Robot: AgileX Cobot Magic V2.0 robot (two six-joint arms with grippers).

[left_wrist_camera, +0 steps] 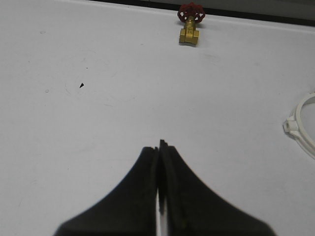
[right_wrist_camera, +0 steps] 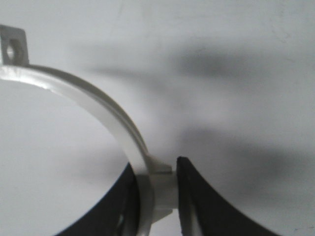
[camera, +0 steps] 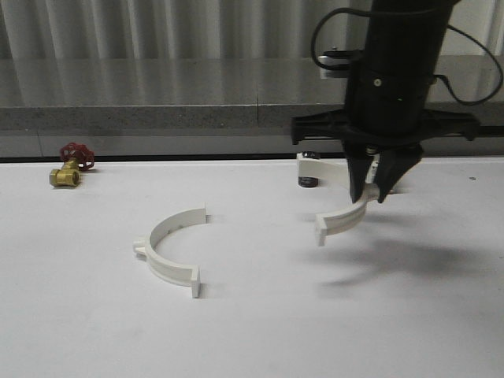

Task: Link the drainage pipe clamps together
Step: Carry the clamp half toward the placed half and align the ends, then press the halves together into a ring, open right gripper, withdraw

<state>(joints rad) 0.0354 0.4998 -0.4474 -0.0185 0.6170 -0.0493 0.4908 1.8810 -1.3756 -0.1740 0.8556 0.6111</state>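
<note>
Gripping one clamp half point(camera: 340, 219), right tool point(camera: 376, 189) above white table point(camera: 252, 331), left tool point(left_wrist_camera: 158, 147) seemingly closed.

Surface: my white table point(camera: 94, 331) | Resting on it: one white clamp half point(camera: 175, 250), brass valve with red handwheel point(camera: 71, 165) near far edge | Dark object behind the held clamp half, half hidden.
</note>
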